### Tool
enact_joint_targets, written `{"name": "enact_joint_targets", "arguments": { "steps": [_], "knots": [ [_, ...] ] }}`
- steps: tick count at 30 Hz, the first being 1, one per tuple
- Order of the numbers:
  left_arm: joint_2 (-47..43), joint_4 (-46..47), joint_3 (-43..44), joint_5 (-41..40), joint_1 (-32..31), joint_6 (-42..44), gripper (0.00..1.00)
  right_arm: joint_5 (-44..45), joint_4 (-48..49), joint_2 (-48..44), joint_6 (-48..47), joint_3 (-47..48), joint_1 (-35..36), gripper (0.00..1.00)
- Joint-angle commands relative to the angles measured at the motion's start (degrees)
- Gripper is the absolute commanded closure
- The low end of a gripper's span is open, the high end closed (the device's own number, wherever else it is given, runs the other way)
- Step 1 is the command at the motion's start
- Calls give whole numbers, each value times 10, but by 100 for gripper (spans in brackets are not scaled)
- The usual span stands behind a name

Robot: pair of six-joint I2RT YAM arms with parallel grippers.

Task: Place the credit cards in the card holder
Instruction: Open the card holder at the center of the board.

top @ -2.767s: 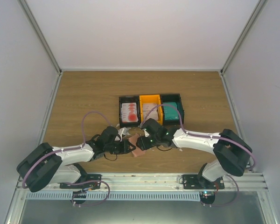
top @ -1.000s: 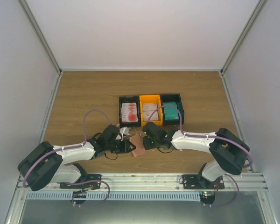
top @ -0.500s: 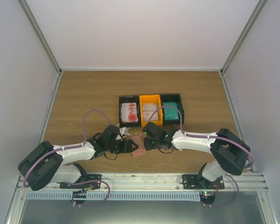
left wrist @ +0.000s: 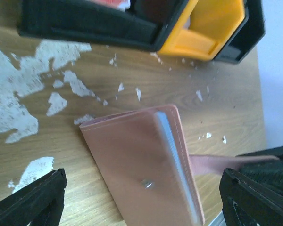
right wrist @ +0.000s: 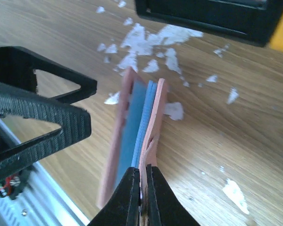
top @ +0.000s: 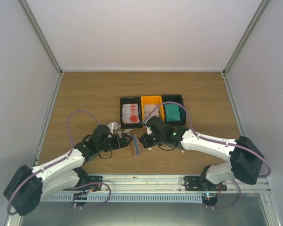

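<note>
The salmon-pink card holder [top: 136, 145] is held on its edge above the wood between the two arms. My right gripper [right wrist: 142, 186] is shut on one flap of the card holder [right wrist: 153, 117], and the holder's blue lining shows between the flaps. My left gripper [left wrist: 141, 190] is open, its fingers wide on either side of the card holder [left wrist: 132, 165] and not touching it. Credit cards [top: 130, 114], white with red print, lie in the tray's left bin, and teal ones [top: 172, 113] lie in its right bin.
The black-and-orange three-bin tray [top: 152, 99] sits just beyond the grippers. White scraps [left wrist: 19, 94] are scattered on the wood near the holder. The metal rail [top: 141, 181] runs along the near table edge. White walls close in the sides and back.
My left gripper has opened, let go of the card holder and drawn back left. The holder has gone from lying flat to being held up on edge, with the right gripper shut on it.
</note>
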Motion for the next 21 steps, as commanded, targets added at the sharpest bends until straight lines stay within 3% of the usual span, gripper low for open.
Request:
{"name": "enact_joint_targets", "arguments": {
  "steps": [1,5,13,21],
  "knots": [
    [-58,-31,-11,-38,23,-7,10,-67,44,7,-22,17,0,100],
    [-99,-50,-17,-43,39,-3,10,-84,66,9,-19,12,-1,100],
    [-110,-32,-40,-9,54,-3,16,46,-2,20,7,-10,-2,100],
    [-52,17,-56,50,55,2,49,122,-37,27,41,-34,-2,100]
  ]
}}
